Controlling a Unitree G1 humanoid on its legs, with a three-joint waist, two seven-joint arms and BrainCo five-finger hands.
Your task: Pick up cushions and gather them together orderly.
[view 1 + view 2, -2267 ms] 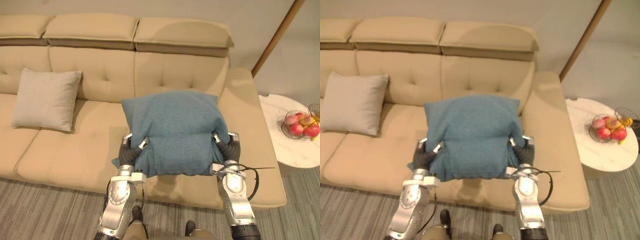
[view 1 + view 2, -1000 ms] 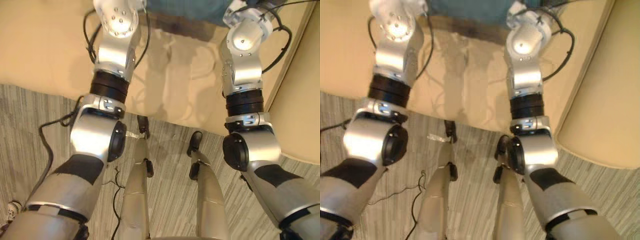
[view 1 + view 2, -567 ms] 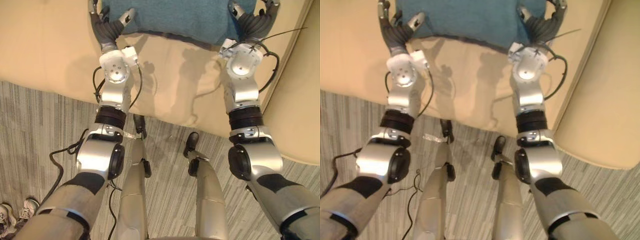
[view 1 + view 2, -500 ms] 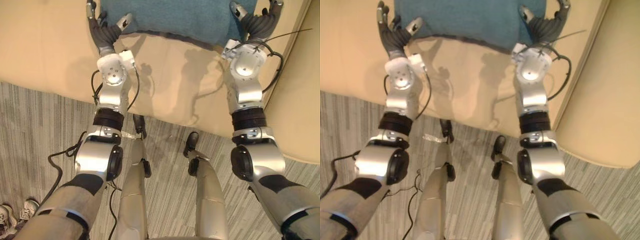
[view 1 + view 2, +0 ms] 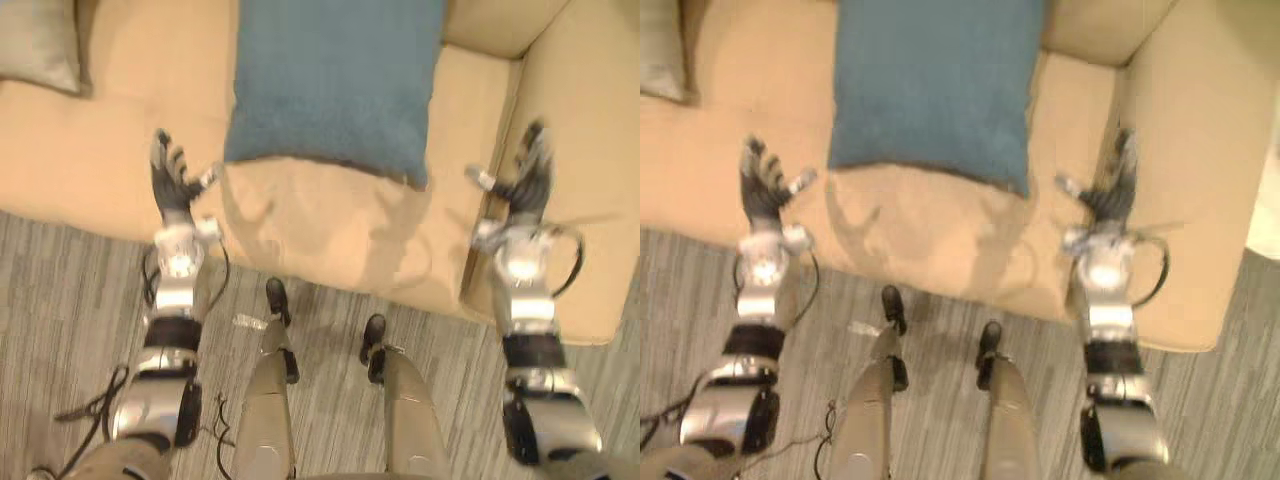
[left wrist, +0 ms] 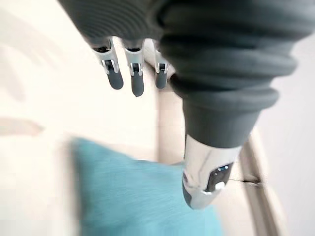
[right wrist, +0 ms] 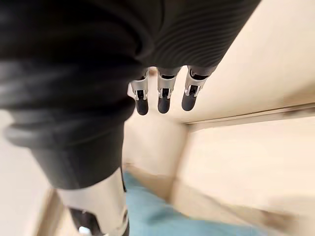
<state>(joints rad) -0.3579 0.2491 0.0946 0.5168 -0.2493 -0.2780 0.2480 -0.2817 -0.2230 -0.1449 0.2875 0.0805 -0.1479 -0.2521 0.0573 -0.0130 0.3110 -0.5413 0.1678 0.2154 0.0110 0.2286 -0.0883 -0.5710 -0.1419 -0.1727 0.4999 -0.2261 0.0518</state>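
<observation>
The blue cushion point(image 5: 335, 85) lies on the beige sofa's seat point(image 5: 320, 225), free of both hands; it shows again as a teal patch point(image 6: 128, 196) in the left wrist view. My left hand point(image 5: 170, 185) is open with fingers spread, off the cushion's near left corner. My right hand point(image 5: 525, 185) is open too, over the sofa's arm to the right of the cushion. In both wrist views the fingers point(image 6: 123, 73) point(image 7: 165, 93) stretch straight and hold nothing. A grey cushion point(image 5: 40, 40) shows at the far left.
The sofa's padded right arm point(image 5: 580, 150) rises beside my right hand. Striped grey carpet point(image 5: 60, 300) runs along the sofa's front edge. The seat between the two cushions is bare beige leather.
Both hands have let go of the blue cushion and drawn back and apart, fingers straightening. The cushion now rests on the seat. The camera has tilted, so more of the sofa shows.
</observation>
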